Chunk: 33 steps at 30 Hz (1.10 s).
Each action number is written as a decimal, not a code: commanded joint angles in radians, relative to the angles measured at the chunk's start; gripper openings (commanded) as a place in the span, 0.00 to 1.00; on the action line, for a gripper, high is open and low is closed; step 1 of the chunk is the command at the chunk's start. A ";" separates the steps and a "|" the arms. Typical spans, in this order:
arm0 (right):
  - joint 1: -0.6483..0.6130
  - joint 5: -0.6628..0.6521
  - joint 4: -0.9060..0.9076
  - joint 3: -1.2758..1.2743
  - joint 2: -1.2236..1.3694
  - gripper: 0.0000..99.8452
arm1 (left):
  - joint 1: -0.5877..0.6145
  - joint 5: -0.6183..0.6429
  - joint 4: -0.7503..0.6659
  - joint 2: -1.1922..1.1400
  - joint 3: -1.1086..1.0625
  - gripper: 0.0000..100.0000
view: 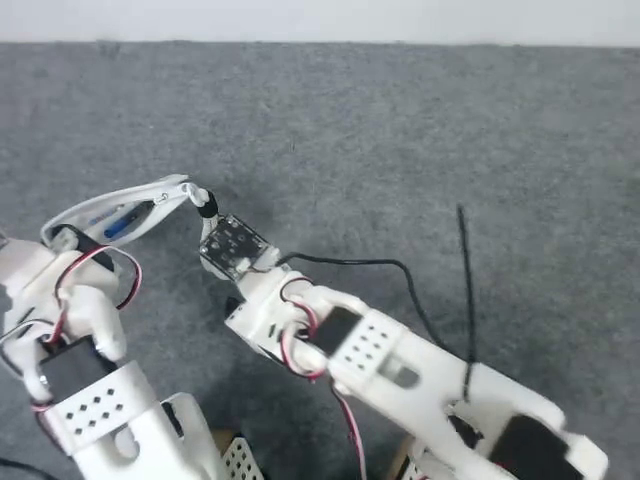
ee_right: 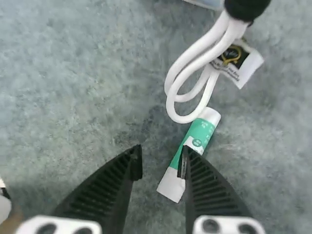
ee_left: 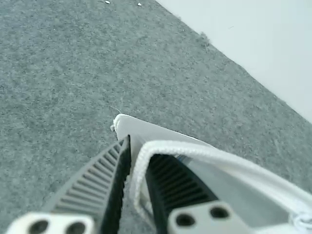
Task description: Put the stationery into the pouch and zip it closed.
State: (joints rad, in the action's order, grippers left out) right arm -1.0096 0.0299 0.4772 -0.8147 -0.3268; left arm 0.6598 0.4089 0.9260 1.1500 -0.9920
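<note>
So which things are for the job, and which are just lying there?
For the job: white see-through pouch, its white cord loop, green-and-white stick, left end effector, right end effector.
Just lying about: thin black cable, grey felt tabletop.

High view: fixed above, facing down — wide over carpet (view: 420,120).
Left wrist: very near, low, shares pouch (ee_left: 161,134) with high.
Right wrist: near, facing down at a slant.

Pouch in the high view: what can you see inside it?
Through the open mouth of the pouch a blue pen-like item shows. Its gripped end is hidden by the left gripper clamping the rim. The green-and-white stick lies outside, on the carpet.
</note>
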 commanded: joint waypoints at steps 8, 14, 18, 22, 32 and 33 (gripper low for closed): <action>0.005 0.012 0.005 0.203 0.229 0.12 | 0.005 0.014 -0.055 -0.008 0.058 0.01; 0.033 0.012 0.024 0.250 0.302 0.12 | 0.005 0.012 -0.055 -0.008 0.058 0.01; 0.041 0.012 0.101 0.295 0.308 0.14 | 0.003 0.012 -0.055 -0.008 0.056 0.01; 0.051 0.031 0.137 0.316 0.311 0.18 | 0.003 0.012 -0.055 -0.008 0.056 0.01; 0.053 0.046 0.119 0.391 0.487 0.18 | 0.003 0.011 -0.055 -0.008 0.054 0.01; 0.059 0.046 0.122 0.404 0.512 0.18 | 0.003 0.011 -0.055 -0.008 0.054 0.01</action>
State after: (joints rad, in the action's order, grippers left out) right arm -0.9728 0.0667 0.6045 -0.4941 0.1688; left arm 0.6598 0.4089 0.9137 1.1500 -0.9920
